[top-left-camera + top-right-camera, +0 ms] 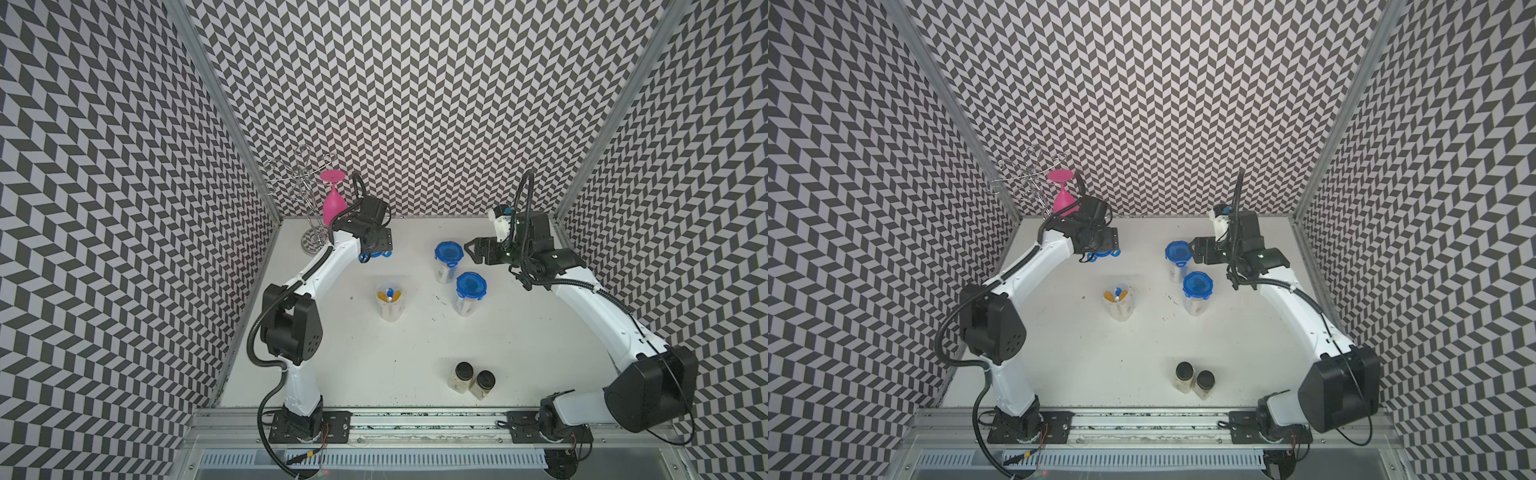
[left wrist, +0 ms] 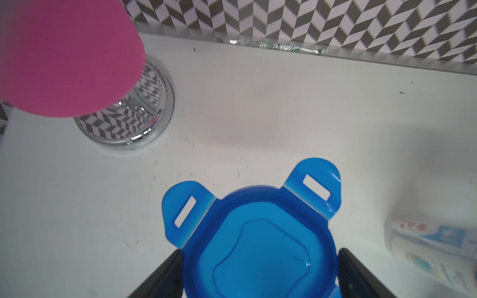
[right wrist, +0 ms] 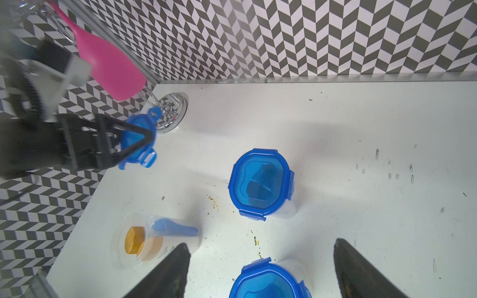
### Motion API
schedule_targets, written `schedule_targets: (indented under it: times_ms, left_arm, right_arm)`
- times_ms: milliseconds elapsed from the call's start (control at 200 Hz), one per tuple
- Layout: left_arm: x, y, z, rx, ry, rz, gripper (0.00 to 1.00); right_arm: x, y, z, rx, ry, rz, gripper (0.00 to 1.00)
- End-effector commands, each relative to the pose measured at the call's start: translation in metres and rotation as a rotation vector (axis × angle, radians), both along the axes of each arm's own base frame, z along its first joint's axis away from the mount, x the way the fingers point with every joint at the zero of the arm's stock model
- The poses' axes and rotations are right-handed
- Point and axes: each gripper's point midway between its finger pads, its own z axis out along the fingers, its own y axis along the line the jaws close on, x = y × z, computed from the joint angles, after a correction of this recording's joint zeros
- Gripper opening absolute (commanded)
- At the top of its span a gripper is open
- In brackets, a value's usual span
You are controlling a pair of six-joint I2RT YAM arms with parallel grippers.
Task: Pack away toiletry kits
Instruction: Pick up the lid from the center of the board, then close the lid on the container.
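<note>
Blue four-tab plastic lid (image 2: 258, 245): gripped at two opposite edges by the black fingers of the left gripper (image 2: 259, 252), near the far left corner of the white table (image 1: 374, 365); two of its tabs are seen spread out beyond the fingertips.
Left gripper: closed on the lid, just beside the pink wine glass (image 1: 333, 203).
Right gripper (image 3: 261, 243): jaws spread wide, nothing held; it is placed at the far right of the table, just beside the farther lidded tub (image 1: 448, 259).
Tall clear plastic tub without a lid (image 1: 390, 303): stood upright at mid-table, well apart from both grippers; two gold-capped white bottles (image 3: 134, 241) and a blue toothbrush (image 3: 173, 228) are seen inside it.
Lidded tubs: the farther lidded tub and the nearer lidded tub (image 1: 470, 291), both clear with blue lids clipped down, are stood upright close together, right of centre; dark shapes are seen through the lids but cannot be told apart.
Pink wine glass: hung upside down from a chrome wire rack (image 1: 309, 243) in the far left corner.
Black-capped jars of beige contents (image 1: 462, 376): two, stood just beside each other near the front edge.
</note>
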Motion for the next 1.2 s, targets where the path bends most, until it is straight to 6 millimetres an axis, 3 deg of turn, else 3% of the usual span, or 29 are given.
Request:
schedule_targets:
  times_ms: [0,135,265,320,351,436,606,736,786,1197]
  left_arm:
    - [-0.03,-0.007,0.009,0.024,0.02,-0.136,0.68]
    - [-0.061,-0.006,0.021,0.001,0.017,-0.195,0.7]
    - [-0.081,0.0,0.023,-0.044,0.072,-0.132,0.72]
    - [-0.09,-0.005,0.023,-0.082,0.101,-0.087,0.71]
    - [-0.095,-0.009,0.025,-0.096,0.106,-0.068,0.7]
    - [-0.107,-0.022,0.028,-0.14,0.099,-0.025,0.69]
    - [-0.133,-0.045,0.01,-0.203,0.141,0.007,0.66]
    - [-0.141,-0.061,0.003,-0.169,0.155,-0.01,0.66]
    - [-0.142,-0.061,0.003,-0.148,0.154,-0.004,0.66]
    - [-0.152,-0.054,-0.017,-0.087,0.166,0.046,0.67]
  right_arm:
    - [-0.001,0.0,0.015,0.018,-0.049,0.009,0.85]
    - [-0.005,0.001,0.017,0.028,-0.048,0.018,0.86]
    - [-0.005,0.002,0.025,0.042,-0.06,0.02,0.86]
    - [-0.005,0.004,0.026,0.05,-0.059,0.024,0.86]
    - [-0.005,0.004,0.027,0.052,-0.059,0.028,0.93]
    - [-0.005,0.005,0.029,0.061,-0.062,0.031,0.94]
    - [-0.008,0.006,0.03,0.063,-0.072,0.039,0.94]
    - [-0.011,0.005,0.028,0.062,-0.074,0.045,0.96]
    - [-0.013,0.006,0.027,0.06,-0.072,0.048,1.0]
    - [-0.016,0.006,0.031,0.07,-0.081,0.051,1.0]
